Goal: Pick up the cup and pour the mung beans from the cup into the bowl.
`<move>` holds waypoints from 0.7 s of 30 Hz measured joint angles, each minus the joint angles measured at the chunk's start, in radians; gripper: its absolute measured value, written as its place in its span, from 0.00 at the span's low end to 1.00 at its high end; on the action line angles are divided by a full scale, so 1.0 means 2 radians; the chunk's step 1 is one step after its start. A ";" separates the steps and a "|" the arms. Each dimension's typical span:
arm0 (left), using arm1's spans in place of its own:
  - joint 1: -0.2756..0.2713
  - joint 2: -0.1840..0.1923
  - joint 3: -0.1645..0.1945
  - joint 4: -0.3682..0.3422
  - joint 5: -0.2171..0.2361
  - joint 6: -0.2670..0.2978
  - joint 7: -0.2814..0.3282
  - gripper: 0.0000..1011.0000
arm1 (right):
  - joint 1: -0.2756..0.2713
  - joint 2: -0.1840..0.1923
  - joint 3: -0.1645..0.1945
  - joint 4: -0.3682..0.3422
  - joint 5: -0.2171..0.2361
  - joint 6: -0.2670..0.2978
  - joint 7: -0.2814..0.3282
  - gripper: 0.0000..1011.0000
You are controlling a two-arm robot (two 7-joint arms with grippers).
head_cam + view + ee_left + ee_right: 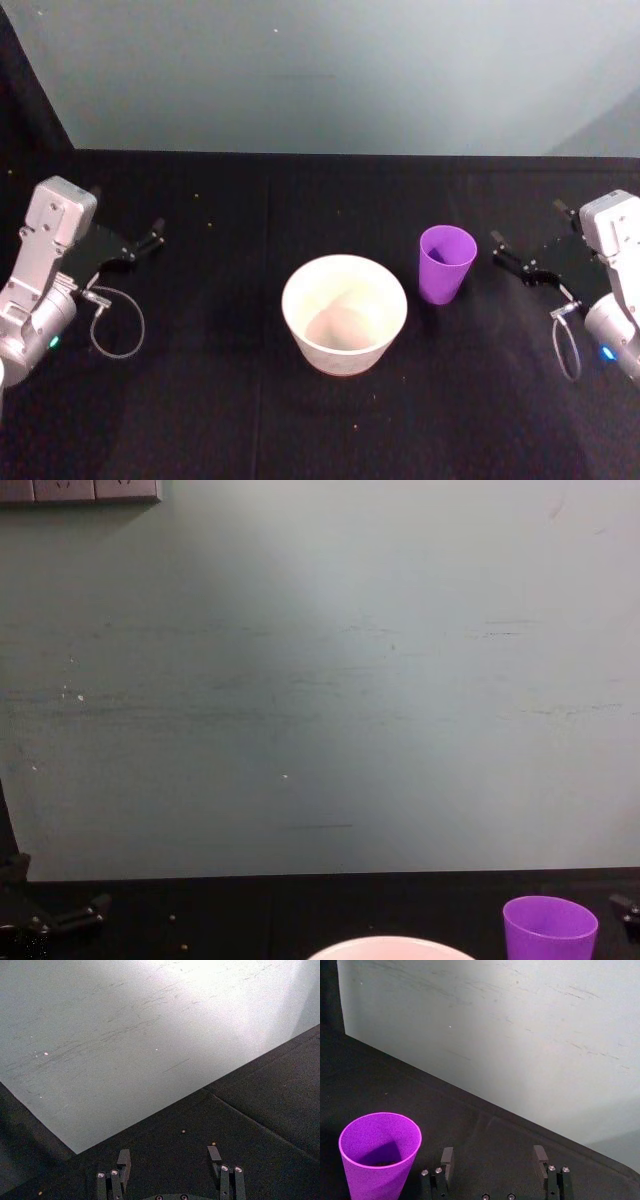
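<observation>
Purple cup [446, 262] is standing upright just right of the bowl [340, 357], untouched. Right gripper [493, 1152] is hovering near it, jaws apart, empty; left gripper [169, 1152] is sitting likewise at far left. Nothing done (bowl looking empty): grasp, pour outstanding.

Pretty dim overall, black surface [200, 420] soaks up the light. Wall [150, 1035] glares white in the left wrist view, cup [377, 1160] has a dark shadow inside.

Seemingly a lab test bench; black-draped table [320, 430] against a scuffed pale wall [320, 680] with sockets [80, 490].
</observation>
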 joint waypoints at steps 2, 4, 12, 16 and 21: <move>0.000 0.000 0.000 0.000 0.000 0.000 0.000 0.99 | 0.000 0.000 0.000 0.000 0.000 0.000 0.000 0.99; 0.000 0.000 0.000 0.000 0.000 0.000 0.000 0.99 | 0.000 0.000 0.000 0.000 0.000 0.000 0.000 0.99; 0.000 0.000 0.000 0.000 0.000 0.000 0.000 0.99 | 0.000 0.000 0.000 0.000 0.000 0.000 0.000 0.99; 0.000 0.000 0.000 0.000 0.000 0.000 0.000 0.99 | 0.000 0.000 0.000 0.000 0.000 0.000 0.000 0.99; 0.000 0.000 0.000 0.000 0.000 0.000 0.000 0.99 | 0.000 0.000 0.000 0.000 0.000 0.000 0.000 0.99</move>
